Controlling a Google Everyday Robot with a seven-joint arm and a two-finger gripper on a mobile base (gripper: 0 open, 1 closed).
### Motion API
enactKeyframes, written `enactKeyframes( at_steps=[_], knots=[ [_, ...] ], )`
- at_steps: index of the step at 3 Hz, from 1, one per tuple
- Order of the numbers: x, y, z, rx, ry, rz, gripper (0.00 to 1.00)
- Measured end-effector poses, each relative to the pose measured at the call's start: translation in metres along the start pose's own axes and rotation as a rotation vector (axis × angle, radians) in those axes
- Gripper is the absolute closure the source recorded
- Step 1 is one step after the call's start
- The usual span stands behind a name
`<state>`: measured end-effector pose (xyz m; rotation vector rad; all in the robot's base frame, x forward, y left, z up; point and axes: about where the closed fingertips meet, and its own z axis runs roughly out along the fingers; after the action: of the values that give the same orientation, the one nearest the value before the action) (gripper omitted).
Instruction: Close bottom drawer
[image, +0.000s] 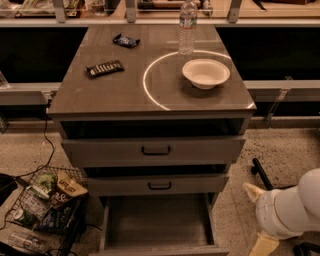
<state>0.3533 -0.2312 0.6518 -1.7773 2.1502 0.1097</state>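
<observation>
The bottom drawer (157, 225) is the lowest of three grey drawers and is pulled far out. Its deep tray looks empty, and its front panel lies at the picture's bottom edge. The middle drawer (160, 185) and top drawer (155, 150), each with a black bar handle, stand slightly out. My white arm (292, 210) is low at the lower right, to the right of the open drawer and apart from it. My gripper is in view, open, at the end of the arm beside the bottom drawer.
On the cabinet top (100, 95) are a white bowl (206, 73), a water bottle (187, 27) and two snack bars (105, 68) (126, 40). A wire basket of snacks (45, 200) sits on the floor at the left. A black bar (262, 172) lies on the floor at the right.
</observation>
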Motion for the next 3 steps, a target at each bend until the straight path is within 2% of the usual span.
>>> enactKeyframes(
  at_steps=[1, 2, 3],
  knots=[
    [0.0090, 0.0158, 0.0462, -0.061, -0.100, 0.031, 0.23],
    [0.0097, 0.0199, 0.0534, -0.079, -0.106, 0.032, 0.56],
    [0.0095, 0.0208, 0.0552, -0.083, -0.108, 0.031, 0.78]
  ],
)
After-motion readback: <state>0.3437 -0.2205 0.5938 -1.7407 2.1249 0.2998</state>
